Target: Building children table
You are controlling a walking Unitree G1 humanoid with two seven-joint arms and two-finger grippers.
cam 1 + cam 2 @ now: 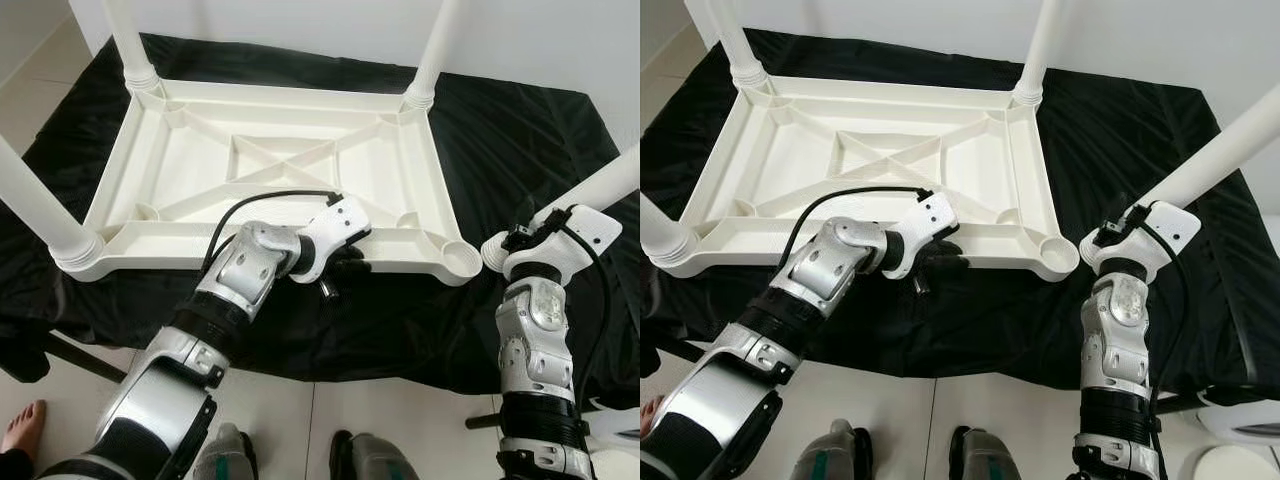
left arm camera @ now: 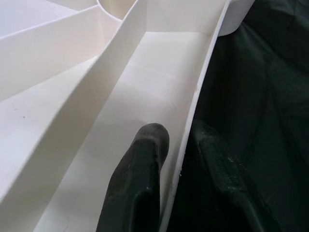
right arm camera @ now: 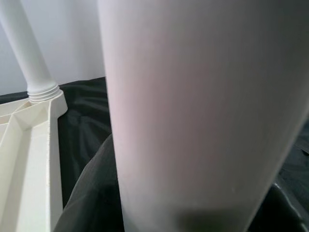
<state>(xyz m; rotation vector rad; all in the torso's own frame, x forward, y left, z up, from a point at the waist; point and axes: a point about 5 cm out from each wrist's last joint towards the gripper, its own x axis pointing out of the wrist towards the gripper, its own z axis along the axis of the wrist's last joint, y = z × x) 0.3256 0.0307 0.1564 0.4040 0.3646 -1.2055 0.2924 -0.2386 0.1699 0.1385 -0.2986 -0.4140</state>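
Nearest me, my left gripper [image 2: 181, 159] has its jaws clamped astride the near rim of the upturned white tabletop [image 1: 290, 160], one finger inside the channel and one outside against the black cloth [image 1: 560, 140] that covers the counter, so I'm pinning the top down. Off to my right, my right gripper [image 1: 1130, 235] holds the fourth leg [image 1: 1210, 160], jaws clamped around its lower end, the leg tilted up and away, its foot just beside the empty corner socket [image 1: 1055, 257]. To do this well I judge the leg must come upright first, then centre over that socket before I press or twist; entering at a tilt could jam the threads or shove the top sideways. My left hold should stay firm as I push. Farther back, the two far legs [image 1: 435, 50] stand in their corners, and a third leg [image 1: 35, 210] stands at my near left.
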